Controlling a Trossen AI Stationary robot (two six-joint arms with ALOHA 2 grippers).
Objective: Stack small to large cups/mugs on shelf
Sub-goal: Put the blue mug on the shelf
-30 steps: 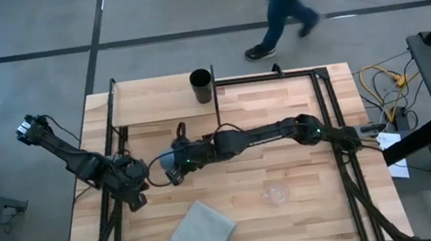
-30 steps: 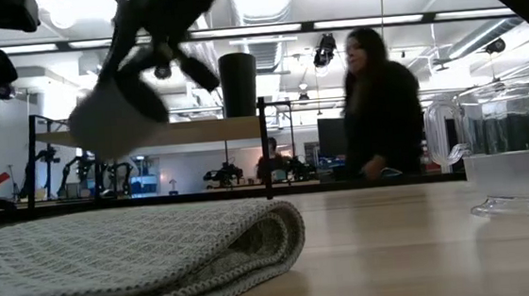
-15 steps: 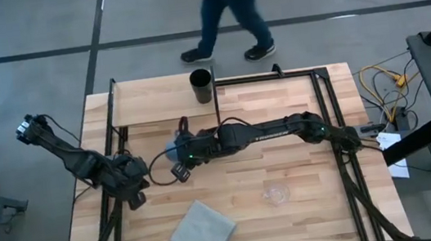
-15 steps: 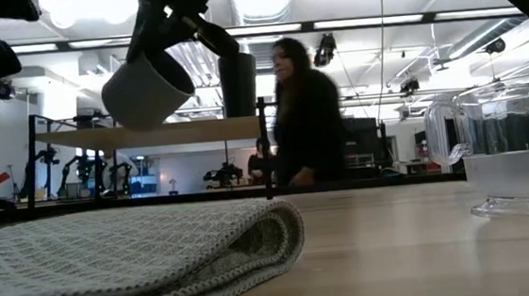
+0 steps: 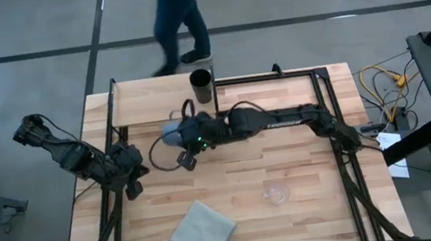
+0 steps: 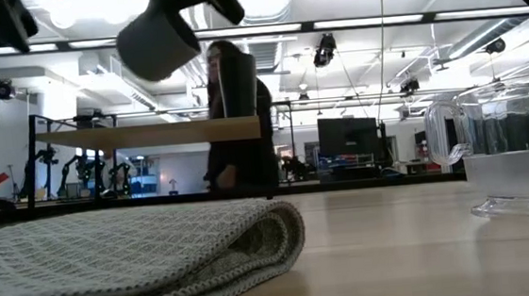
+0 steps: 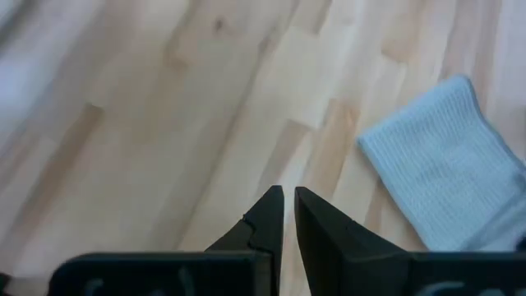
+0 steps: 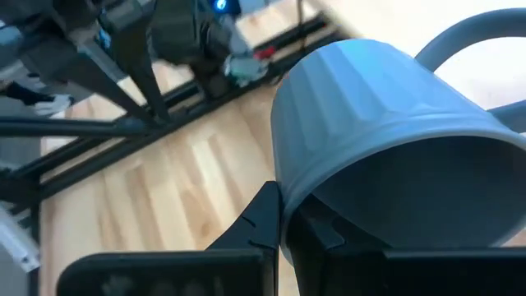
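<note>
My right gripper (image 5: 182, 133) is shut on the blue-grey handled mug (image 5: 169, 132), held in the air just in front of the pale wooden shelf (image 5: 148, 104). In the low view the mug (image 6: 157, 38) is tilted, above the level of the shelf board (image 6: 141, 136). The black cylindrical cup (image 5: 201, 85) stands upright on the shelf's right end. The clear glass cup (image 5: 275, 193) stands on the tabletop at the near right. My left gripper (image 5: 132, 180) is shut and empty over the table's left side. My right gripper pinches the mug's wall at the rim (image 8: 289, 191), one finger inside the mouth and one outside (image 8: 263, 215). The mug is lifted clear and tilted, its mouth turned back toward my wrist and its handle (image 8: 460, 37) on the far side.
A folded grey cloth (image 5: 203, 233) lies at the table's near edge and also shows in the left wrist view (image 7: 444, 189). Black metal frame rails (image 5: 276, 74) run around the tabletop. A person (image 5: 178, 18) walks on the floor beyond the far edge.
My right gripper has carried the mug up and toward the table's far edge, closing on the shelf; the mug stays tilted and has risen above the shelf board's level. The person behind the table has walked toward the left.
</note>
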